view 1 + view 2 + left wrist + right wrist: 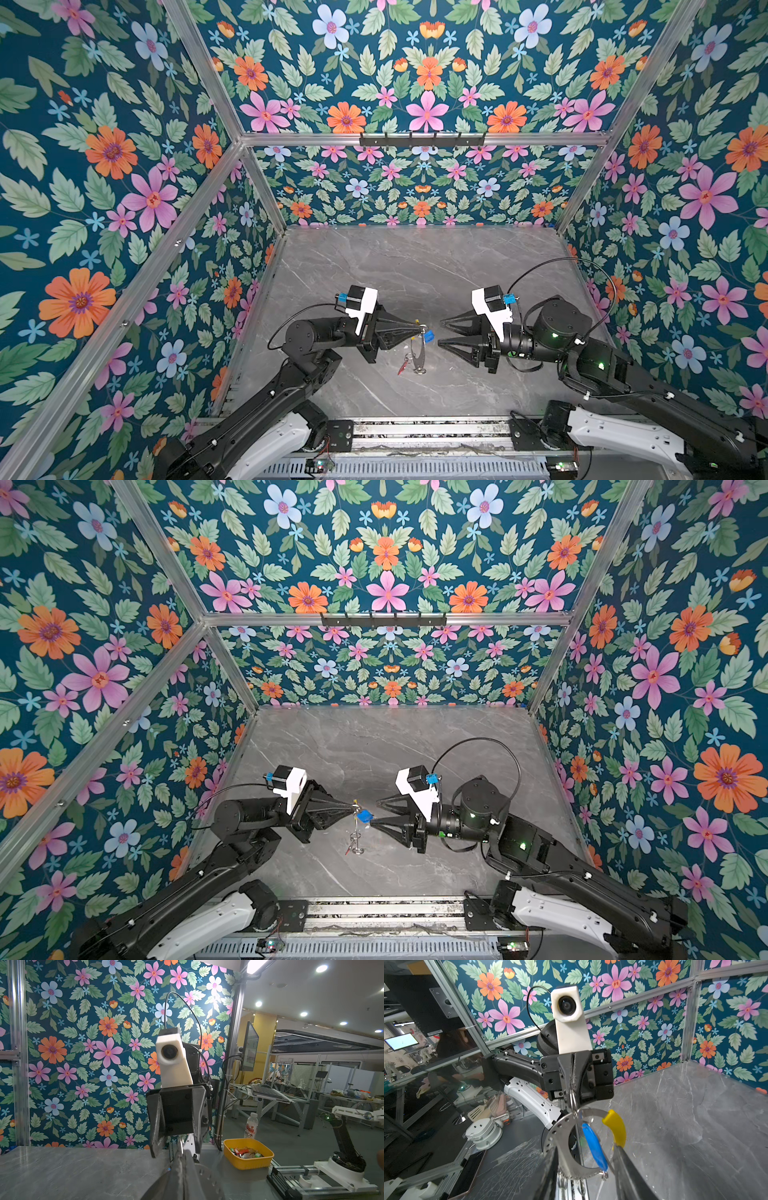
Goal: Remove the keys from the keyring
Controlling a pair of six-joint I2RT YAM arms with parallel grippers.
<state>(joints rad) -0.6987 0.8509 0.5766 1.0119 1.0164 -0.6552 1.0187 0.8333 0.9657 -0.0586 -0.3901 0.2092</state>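
The keyring [560, 1136], a flat grey ring with holes and a yellow arc [615, 1126], hangs above the marble table [415, 266] from my left gripper [572, 1088]. That gripper is shut on the ring's top edge, at a small split ring. A blue-tagged key [593, 1147] hangs across the ring's opening. In both top views the blue tag [428, 336] [365, 816] sits just beyond the left gripper [419, 330] [353, 808], and a red-tagged key [403, 366] [348, 850] dangles at the bottom. My right gripper [439, 331] [374, 811] [584, 1148] is open, its jaws just short of the ring and the blue tag.
Floral walls and aluminium posts enclose the table on three sides. A black hook rack [422, 139] is mounted on the back wall. Outside the cell, the left wrist view shows a yellow bin [248, 1162] of tagged keys and a water bottle [251, 1126].
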